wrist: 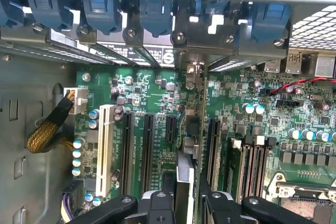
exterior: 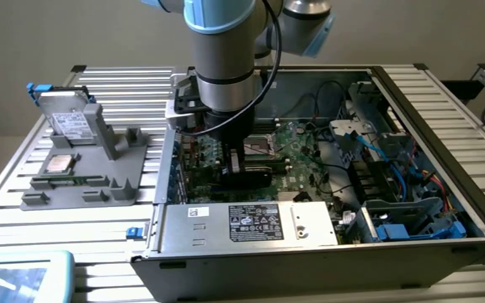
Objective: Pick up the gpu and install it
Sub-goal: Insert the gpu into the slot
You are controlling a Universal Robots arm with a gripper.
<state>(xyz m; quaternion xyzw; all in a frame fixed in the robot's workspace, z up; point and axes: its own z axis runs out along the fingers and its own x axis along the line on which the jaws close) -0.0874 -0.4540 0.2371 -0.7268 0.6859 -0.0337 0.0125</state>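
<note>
The hand (wrist: 181, 203) is clamping the gpu (wrist: 191, 129) edge-on, holding it upright over the green motherboard (wrist: 236, 103) inside the open computer case (exterior: 310, 265), which is sitting on the desk (exterior: 23, 221).

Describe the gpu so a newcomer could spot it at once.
Start at the open computer case and find the green motherboard inside. The gpu stands on edge there, held between the gripper's fingers. Unlike the empty black slots beside it, it rises upright off the board.
</note>
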